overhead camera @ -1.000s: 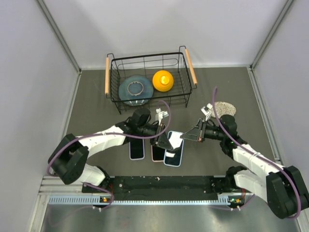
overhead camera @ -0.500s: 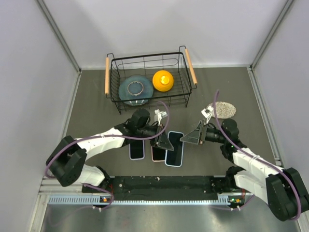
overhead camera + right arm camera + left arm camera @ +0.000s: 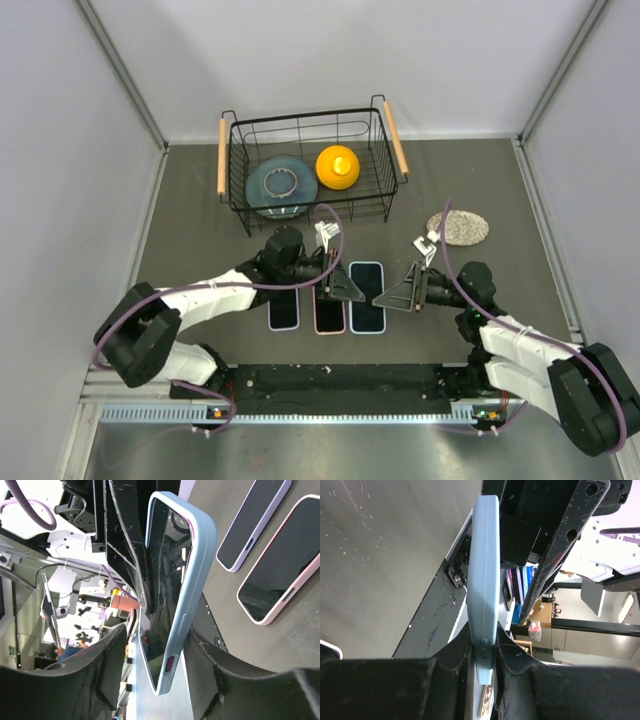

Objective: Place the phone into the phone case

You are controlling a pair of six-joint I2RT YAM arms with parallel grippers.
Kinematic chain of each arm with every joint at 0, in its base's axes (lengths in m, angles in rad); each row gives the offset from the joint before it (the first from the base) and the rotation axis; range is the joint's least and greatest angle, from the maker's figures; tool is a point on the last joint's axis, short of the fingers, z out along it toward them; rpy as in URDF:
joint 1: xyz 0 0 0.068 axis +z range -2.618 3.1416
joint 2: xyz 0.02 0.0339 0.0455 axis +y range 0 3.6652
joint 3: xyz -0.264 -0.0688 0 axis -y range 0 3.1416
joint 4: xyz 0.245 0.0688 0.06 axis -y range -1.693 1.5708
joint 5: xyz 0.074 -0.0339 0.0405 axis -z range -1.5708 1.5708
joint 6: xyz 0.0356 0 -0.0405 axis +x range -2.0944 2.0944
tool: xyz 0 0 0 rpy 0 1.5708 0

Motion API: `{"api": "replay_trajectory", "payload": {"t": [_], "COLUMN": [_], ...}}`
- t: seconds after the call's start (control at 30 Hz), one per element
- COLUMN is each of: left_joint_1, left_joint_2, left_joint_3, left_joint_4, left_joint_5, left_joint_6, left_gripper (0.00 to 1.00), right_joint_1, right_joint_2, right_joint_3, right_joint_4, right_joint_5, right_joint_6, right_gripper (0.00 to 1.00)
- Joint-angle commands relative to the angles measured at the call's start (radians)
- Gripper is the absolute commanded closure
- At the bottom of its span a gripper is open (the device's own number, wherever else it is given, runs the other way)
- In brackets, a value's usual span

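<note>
The left gripper (image 3: pixel 484 647) is clenching the light-blue phone case (image 3: pixel 367 298) across its thin edge. The dark, glossy phone (image 3: pixel 162 580) is filling the case's frame. In the top view the case is lying at 3 o'clock of a pink-cased phone (image 3: pixel 329 315), and a lavender-cased phone (image 3: pixel 284 312) is lying at that one's 9 o'clock. The right gripper (image 3: pixel 157 632) is reaching in from 3 o'clock with its fingers spread, straddling the case's end, a gap showing. I cannot tell whether the case is touching the table (image 3: pixel 200 230).

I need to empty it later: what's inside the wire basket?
Inside the wire basket sit a blue-grey dish turned upside down with its foot ring showing, and a yellow-orange domed object beside it. Whatever lies beneath the dish is covered.
</note>
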Motion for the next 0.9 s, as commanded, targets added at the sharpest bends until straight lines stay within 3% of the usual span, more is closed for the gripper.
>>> {"api": "replay_trajectory", "payload": {"t": [0.0,0.03,0.07,0.1,0.13,0.2,0.23,0.27,0.37,0.43,0.5,0.57,0.6,0.77,0.87], "left_joint_1": [0.003,0.003,0.003,0.004,0.004,0.009,0.013,0.018,0.038,0.047,0.049,0.055,0.061,0.127,0.142], "left_joint_2": [0.005,-0.001,-0.007,-0.017,-0.038,-0.061,-0.089,-0.099,-0.139,-0.173,-0.202,-0.250,-0.268,-0.356,-0.397], "left_joint_3": [-0.004,-0.004,-0.004,-0.005,-0.007,-0.004,-0.004,-0.002,0.012,0.027,0.053,0.061,0.055,0.041,0.059], "left_joint_4": [0.156,0.144,0.128,0.074,0.047,-0.048,-0.082,-0.111,-0.241,-0.350,-0.457,-0.546,-0.560,-0.663,-0.711], "left_joint_5": [0.028,0.023,0.016,0.005,-0.025,-0.058,-0.085,-0.102,-0.158,-0.191,-0.300,-0.398,-0.417,-0.501,-0.543], "left_joint_6": [-0.048,-0.031,-0.019,-0.005,0.024,0.056,0.087,0.101,0.170,0.229,0.271,0.320,0.329,0.392,0.455], "left_gripper": [1.00,1.00,1.00,1.00,0.92,0.74,0.52,0.42,0.28,0.25,0.16,0.13,0.01,0.01,0.01], "right_joint_1": [0.024,0.024,0.024,0.022,0.024,0.022,0.024,0.024,0.024,0.024,0.024,0.024,0.024,0.027,0.031], "right_joint_2": [0.020,0.020,0.017,0.012,0.006,-0.013,-0.017,-0.023,-0.036,-0.025,-0.011,0.013,0.023,0.148,0.199], "right_joint_3": [0.034,0.034,0.036,0.040,0.043,0.053,0.060,0.066,0.106,0.166,0.213,0.229,0.241,0.309,0.310], "right_joint_4": [0.082,0.080,0.062,0.038,0.014,-0.038,-0.061,-0.090,-0.234,-0.446,-0.548,-0.613,-0.630,-0.837,-0.782], "right_joint_5": [0.020,0.025,0.043,0.057,0.072,0.094,0.097,0.097,0.100,0.121,0.132,0.143,0.151,0.263,0.281], "right_joint_6": [0.009,0.012,0.010,0.006,0.004,-0.014,-0.025,-0.048,-0.135,-0.210,-0.309,-0.352,-0.367,-0.493,-0.478], "right_gripper": [0.59,0.66,0.83,0.92,0.99,1.00,1.00,1.00,1.00,1.00,1.00,1.00,1.00,1.00,1.00]}}
